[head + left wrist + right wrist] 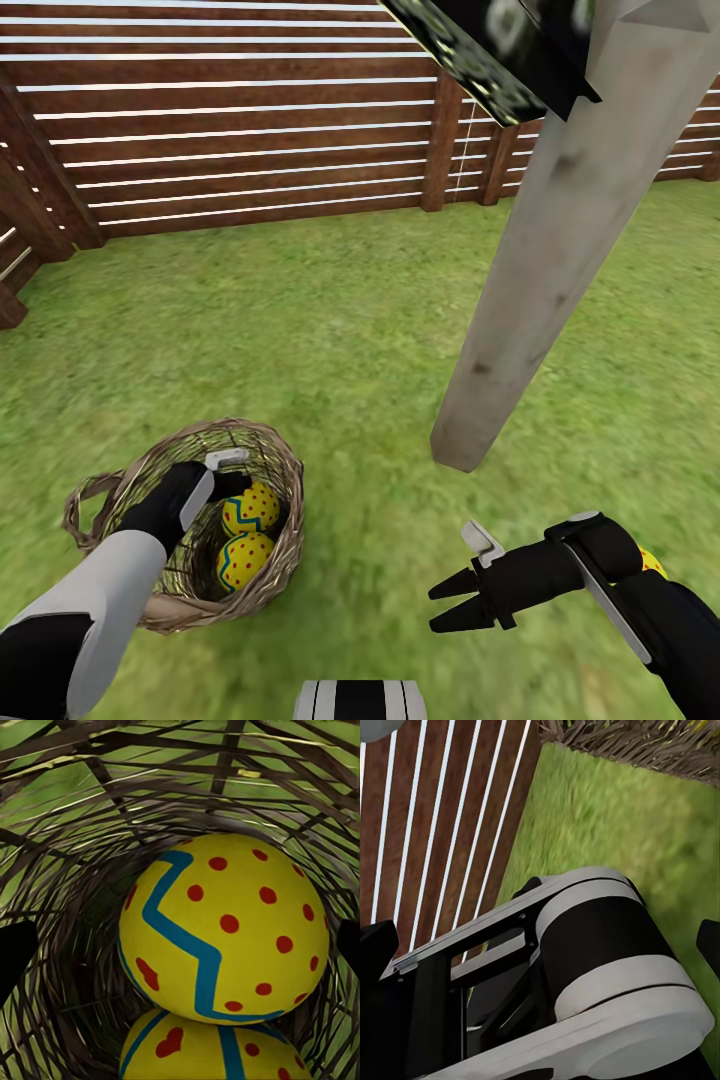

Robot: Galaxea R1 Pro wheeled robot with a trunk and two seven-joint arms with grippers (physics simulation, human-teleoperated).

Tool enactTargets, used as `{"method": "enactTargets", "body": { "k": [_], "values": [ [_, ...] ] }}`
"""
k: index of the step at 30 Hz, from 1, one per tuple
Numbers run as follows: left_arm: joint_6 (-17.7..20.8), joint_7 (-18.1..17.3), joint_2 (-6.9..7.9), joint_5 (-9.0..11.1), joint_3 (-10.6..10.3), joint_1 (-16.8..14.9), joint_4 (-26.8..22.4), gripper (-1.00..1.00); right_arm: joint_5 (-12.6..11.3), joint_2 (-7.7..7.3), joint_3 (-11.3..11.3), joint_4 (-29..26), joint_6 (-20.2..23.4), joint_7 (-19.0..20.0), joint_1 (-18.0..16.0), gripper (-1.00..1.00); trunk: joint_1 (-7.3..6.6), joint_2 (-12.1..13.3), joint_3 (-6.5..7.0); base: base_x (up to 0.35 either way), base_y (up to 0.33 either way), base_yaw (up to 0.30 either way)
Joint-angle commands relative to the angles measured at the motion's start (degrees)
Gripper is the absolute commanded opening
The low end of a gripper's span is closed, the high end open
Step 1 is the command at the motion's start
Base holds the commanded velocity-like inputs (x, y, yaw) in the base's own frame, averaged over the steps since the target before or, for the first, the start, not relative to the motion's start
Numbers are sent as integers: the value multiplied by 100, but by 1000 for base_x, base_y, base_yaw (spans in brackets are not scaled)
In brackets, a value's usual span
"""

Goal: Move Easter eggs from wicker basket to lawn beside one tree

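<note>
Setting: garden lawn (330,320) of short green grass, bounded at the back by a brown slatted wooden fence (250,130).

Basket (275,470): round, tan open-weave wicker with a loop handle, standing on the grass in front of the robot's left side. Contents: two eggs, one (252,508) lying just above the other (243,560) in the head view, touching. The left wrist view shows the nearer egg (225,930) close up: bright yellow, red dots, a blue zigzag band; the second egg (217,1050) sits against it.

Third egg (652,562): a yellow sliver behind the right arm.

Tree (560,240): straight pale grey trunk rising from the grass, well apart from the basket.

Left tool (235,475): inside the basket by the eggs, fingers spread wide either side, gripping nothing.

Right tool (450,602): over the grass near the trunk's base, fingers parted, empty.
</note>
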Motion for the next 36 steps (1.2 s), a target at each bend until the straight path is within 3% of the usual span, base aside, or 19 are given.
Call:
{"method": "enactTargets", "body": {
  "k": [1,6,14,36],
  "values": [
    [27,44,-2,61,3,-1,-10,100,-20,-5,9,-1,51,1,-5,100,-1,-2,-4,0,0,0],
    [46,-13,-6,55,3,-1,-1,100,-20,-7,9,-1,51,0,-8,100,-1,-2,-4,0,0,0],
    [-14,-580,-1,54,11,-15,502,100,-20,-7,9,-1,51,0,-8,100,-1,-2,-4,0,0,0],
    [-411,-646,1,58,12,-18,582,100,-7,0,17,-7,51,1,-2,100,9,-7,-93,0,0,0]
  ]
}}
